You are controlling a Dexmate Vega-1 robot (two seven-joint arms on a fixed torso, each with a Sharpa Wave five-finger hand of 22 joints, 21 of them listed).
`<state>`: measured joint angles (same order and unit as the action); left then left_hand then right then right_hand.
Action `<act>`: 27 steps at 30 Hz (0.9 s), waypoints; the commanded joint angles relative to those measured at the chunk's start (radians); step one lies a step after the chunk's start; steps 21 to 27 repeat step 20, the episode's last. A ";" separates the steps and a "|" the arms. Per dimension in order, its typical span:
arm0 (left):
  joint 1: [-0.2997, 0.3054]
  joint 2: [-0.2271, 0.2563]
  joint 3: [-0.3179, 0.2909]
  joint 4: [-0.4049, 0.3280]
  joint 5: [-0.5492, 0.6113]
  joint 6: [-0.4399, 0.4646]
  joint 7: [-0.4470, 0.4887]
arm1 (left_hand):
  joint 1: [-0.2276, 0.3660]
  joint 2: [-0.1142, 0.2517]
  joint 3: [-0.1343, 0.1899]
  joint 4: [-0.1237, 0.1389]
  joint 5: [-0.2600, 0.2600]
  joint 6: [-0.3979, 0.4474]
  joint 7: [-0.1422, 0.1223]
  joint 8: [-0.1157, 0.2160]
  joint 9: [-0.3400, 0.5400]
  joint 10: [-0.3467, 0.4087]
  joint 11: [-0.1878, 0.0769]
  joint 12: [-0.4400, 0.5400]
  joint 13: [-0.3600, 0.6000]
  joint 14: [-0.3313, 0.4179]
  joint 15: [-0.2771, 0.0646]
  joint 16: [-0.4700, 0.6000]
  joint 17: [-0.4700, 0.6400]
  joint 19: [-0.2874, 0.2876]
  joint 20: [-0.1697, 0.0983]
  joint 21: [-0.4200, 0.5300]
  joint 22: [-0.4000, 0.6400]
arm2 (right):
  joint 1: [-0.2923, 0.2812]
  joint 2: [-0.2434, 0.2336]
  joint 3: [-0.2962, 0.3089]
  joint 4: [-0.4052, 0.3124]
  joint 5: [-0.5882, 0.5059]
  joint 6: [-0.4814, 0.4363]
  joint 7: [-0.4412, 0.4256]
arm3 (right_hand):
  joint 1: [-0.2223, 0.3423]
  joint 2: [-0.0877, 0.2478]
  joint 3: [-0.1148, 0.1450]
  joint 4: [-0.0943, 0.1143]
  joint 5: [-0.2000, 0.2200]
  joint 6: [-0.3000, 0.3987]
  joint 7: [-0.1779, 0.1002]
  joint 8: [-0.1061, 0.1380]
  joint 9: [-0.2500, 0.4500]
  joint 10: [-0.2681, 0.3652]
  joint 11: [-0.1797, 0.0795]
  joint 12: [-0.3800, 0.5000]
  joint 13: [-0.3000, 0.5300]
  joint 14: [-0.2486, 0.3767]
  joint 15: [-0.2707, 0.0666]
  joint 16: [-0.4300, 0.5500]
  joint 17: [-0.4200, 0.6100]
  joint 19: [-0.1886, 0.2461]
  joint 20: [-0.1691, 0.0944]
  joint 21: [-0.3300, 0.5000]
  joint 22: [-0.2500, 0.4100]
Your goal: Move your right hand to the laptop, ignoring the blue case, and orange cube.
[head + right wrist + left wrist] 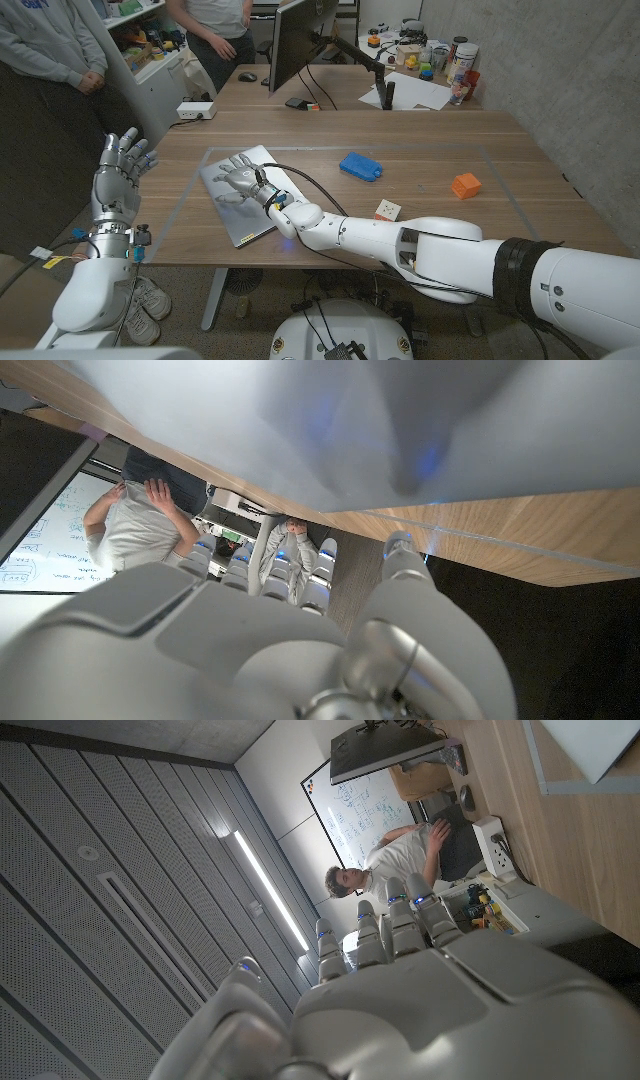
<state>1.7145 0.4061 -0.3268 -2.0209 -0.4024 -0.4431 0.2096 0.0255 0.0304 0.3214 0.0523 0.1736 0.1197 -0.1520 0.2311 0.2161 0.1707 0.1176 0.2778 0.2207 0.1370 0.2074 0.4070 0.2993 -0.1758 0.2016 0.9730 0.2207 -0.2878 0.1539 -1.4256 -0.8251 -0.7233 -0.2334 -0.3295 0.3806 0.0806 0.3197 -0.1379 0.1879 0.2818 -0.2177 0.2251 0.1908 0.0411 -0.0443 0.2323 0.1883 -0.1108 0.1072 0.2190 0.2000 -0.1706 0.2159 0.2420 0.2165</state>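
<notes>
We have our right hand (240,178) over the laptop (232,215), fingers spread wide, holding nothing. The blue case (360,167) and orange cube (465,185) sit well right of the laptop, untouched. The job looks nearly done.

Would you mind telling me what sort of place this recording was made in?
Most likely an office or lab workspace: a monitor stands on a desk behind the wooden table, a whiteboard covered in writing hangs on the wall, and people stand nearby.

Closed silver laptop (240,200) flat, askew at the table's left front, beneath the right hand (240,175).
</notes>
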 commanded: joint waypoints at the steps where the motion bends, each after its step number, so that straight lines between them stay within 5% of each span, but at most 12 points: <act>1: -0.004 0.000 0.007 0.003 0.003 0.001 0.004 | -0.010 -0.001 -0.006 0.003 0.005 0.007 -0.007 -0.004 0.001 0.004 0.000 0.004 0.002 0.002 0.002 0.003 0.006 -0.008 0.012 -0.002 0.002 | 0.016 0.005 -0.012 0.018 0.035 -0.011 0.020 | -0.005 -0.006 -0.003 -0.002 -0.006 -0.006 0.002 -0.004 0.003 -0.002 0.001 -0.007 0.004 0.000 0.007 0.002 0.001 -0.072 0.003 0.006 0.001; 27: -0.006 0.004 0.013 0.008 -0.003 -0.004 -0.001 | -0.011 -0.003 -0.010 0.006 0.006 0.008 -0.005 -0.004 0.001 0.005 0.002 0.003 0.001 0.002 0.001 0.002 0.006 -0.008 0.012 -0.003 0.002 | 0.019 0.001 -0.020 0.022 0.051 -0.024 0.031 | -0.007 -0.004 -0.004 -0.003 -0.007 -0.020 0.001 -0.012 0.004 -0.006 -0.002 -0.010 0.005 -0.001 0.007 0.001 0.001 -0.071 0.003 0.006 0.001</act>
